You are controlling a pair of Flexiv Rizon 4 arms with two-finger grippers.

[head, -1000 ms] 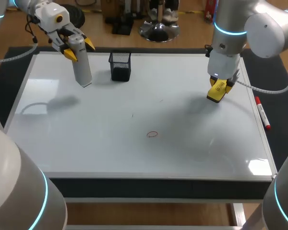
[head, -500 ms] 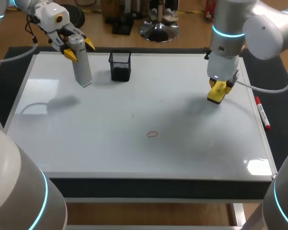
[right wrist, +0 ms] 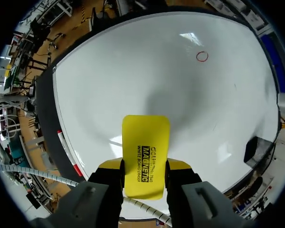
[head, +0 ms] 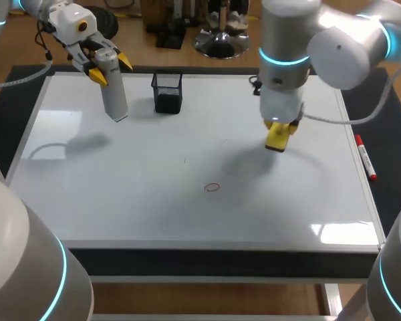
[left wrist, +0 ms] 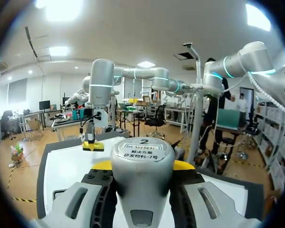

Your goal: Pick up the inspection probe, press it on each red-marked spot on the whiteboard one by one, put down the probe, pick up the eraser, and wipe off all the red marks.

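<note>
Both clamped: left hand (head: 110,69) on cylindrical grey probe (head: 114,97), right hand (right wrist: 144,164) on yellow eraser (right wrist: 146,140).

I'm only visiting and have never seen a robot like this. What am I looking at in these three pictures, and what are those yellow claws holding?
It is one robot with two arms over a whiteboard. The wide picture comes from a camera above and behind it; the two round ones come from cameras on each wrist, looking along the fingers. The left gripper is shut on a grey cylinder, the inspection probe, held upright. The right gripper is shut on a yellow eraser above the board. On the board are a small red circle and a black mesh cup and, just off its right edge, on the table, is a red marker.
</note>
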